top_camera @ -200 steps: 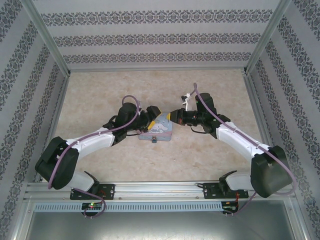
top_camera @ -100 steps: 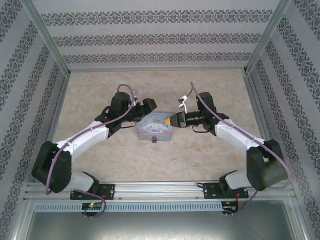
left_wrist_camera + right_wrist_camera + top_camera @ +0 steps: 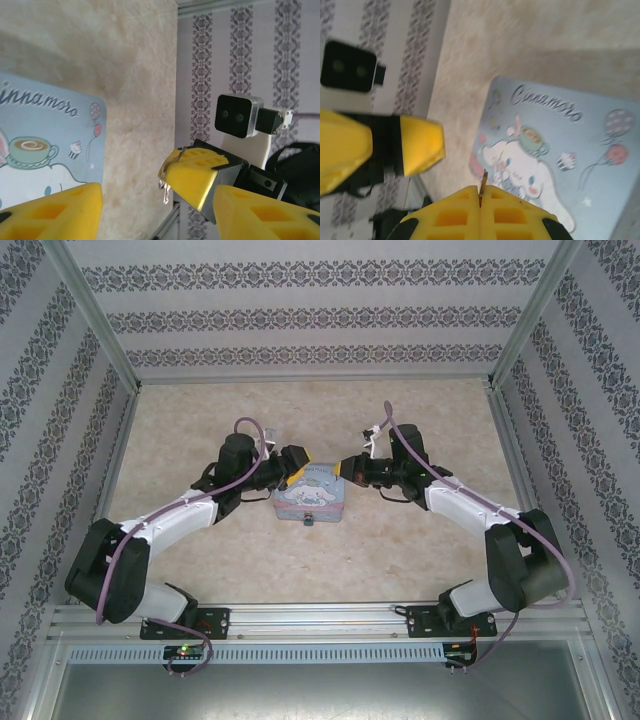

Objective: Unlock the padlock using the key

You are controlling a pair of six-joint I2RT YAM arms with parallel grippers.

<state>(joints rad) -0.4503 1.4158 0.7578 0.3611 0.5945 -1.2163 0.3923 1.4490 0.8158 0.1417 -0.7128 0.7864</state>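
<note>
The padlock (image 3: 308, 521) is a tiny dark lock at the near edge of the pastel cartoon tin (image 3: 310, 497). My right gripper (image 3: 349, 470) hovers over the tin's far right corner, shut on the small metal key (image 3: 482, 182), whose tip pokes out between the yellow pads (image 3: 465, 210). In the left wrist view the key (image 3: 166, 189) and its wire ring hang from the right gripper's pads (image 3: 200, 172). My left gripper (image 3: 291, 463) faces it from the tin's far left corner, open with nothing in it (image 3: 157, 215).
The tin's printed lid (image 3: 560, 150) lies under both grippers on the beige marbled table (image 3: 420, 410). Patterned walls (image 3: 320, 320) and metal frame posts close in the table on three sides. The arm bases sit on the near rail (image 3: 320, 620).
The left gripper pulled back off the tin to the left. The right gripper stayed shut on the key above the tin's far edge.
</note>
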